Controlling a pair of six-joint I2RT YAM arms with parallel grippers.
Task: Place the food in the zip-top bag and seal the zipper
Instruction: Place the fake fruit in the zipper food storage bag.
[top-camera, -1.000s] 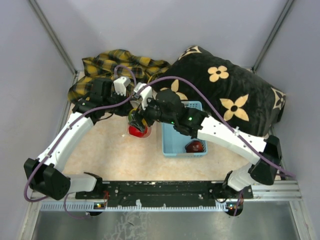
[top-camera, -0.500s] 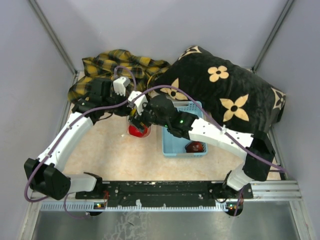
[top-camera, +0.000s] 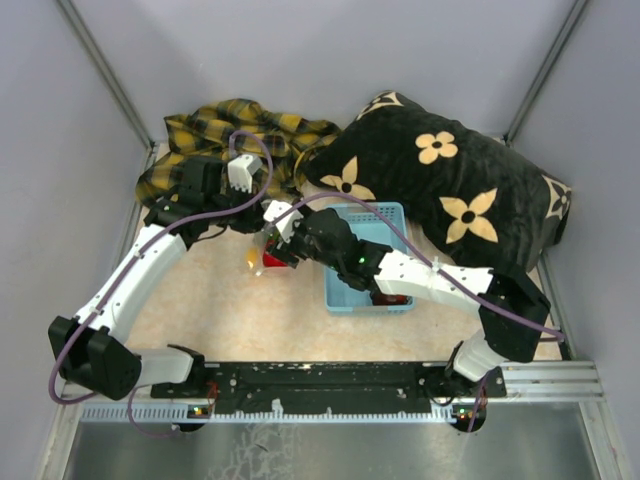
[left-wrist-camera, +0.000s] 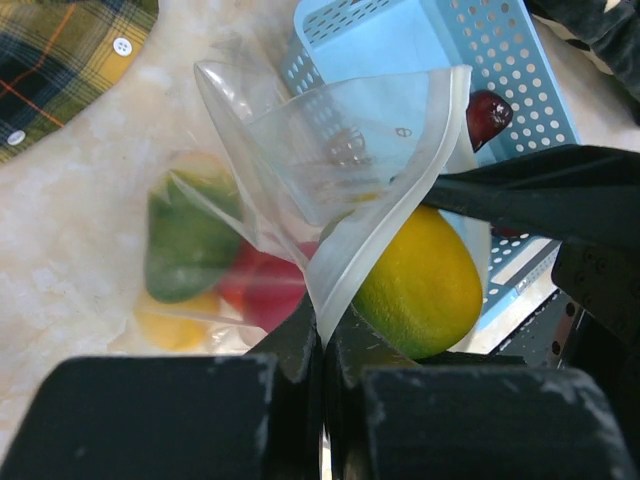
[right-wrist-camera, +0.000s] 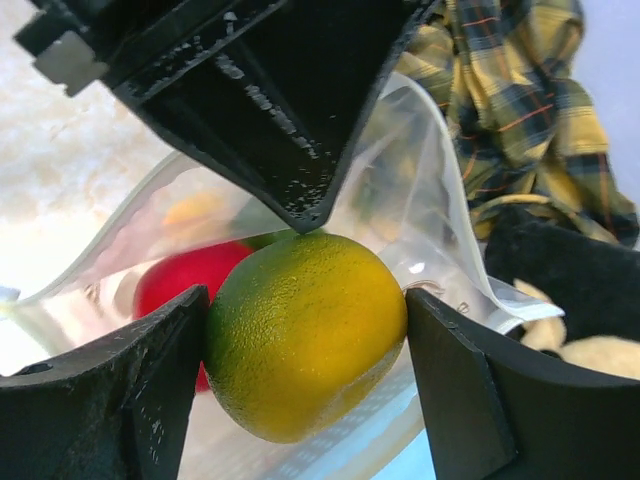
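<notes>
The small clear plastic zip-top bag (left-wrist-camera: 300, 150) lies on the pale mottled counter (top-camera: 200, 300), just left of the light-blue perforated plastic basket (left-wrist-camera: 480, 40). Its mouth is lifted and gaping. The left arm's fingers (left-wrist-camera: 290, 360) are pressed together on the bag's rim and hold that edge up.

Three pieces of toy food already sit inside, blurred by the film: a green piece (left-wrist-camera: 180, 235), a red fruit (left-wrist-camera: 265, 295) and a small yellow-orange one (left-wrist-camera: 170, 325). The right arm's fingers (right-wrist-camera: 470, 400) stand wide, clamped on either side of a round glossy yellow-green fruit (right-wrist-camera: 305, 335), which sits right at the bag's opening, against the raised flap.

By my reading the filling is well past halfway. This fruit is being delivered but not yet let go, and a dark maroon fruit (left-wrist-camera: 488, 115) waits in the basket. The sealing step has not begun, since the whitish zipper band (left-wrist-camera: 395, 200) along the mouth is plainly apart.

- **Overhead view:** the right arm covers the bag's mouth and much of the basket, so I cannot tell whether more food lies under it.
- **The held fruit:** neither wrist view shows whether it has crossed the rim or only rests against it.
- **The zipper:** I cannot find its slider.
- **The pieces in the bag:** their shapes are smeared by folds and glare.
- **Edges of the wrist views:** a yellow-and-black plaid cloth (right-wrist-camera: 510, 100) and a black flowered cushion (top-camera: 470, 190) are cut off there.
</notes>
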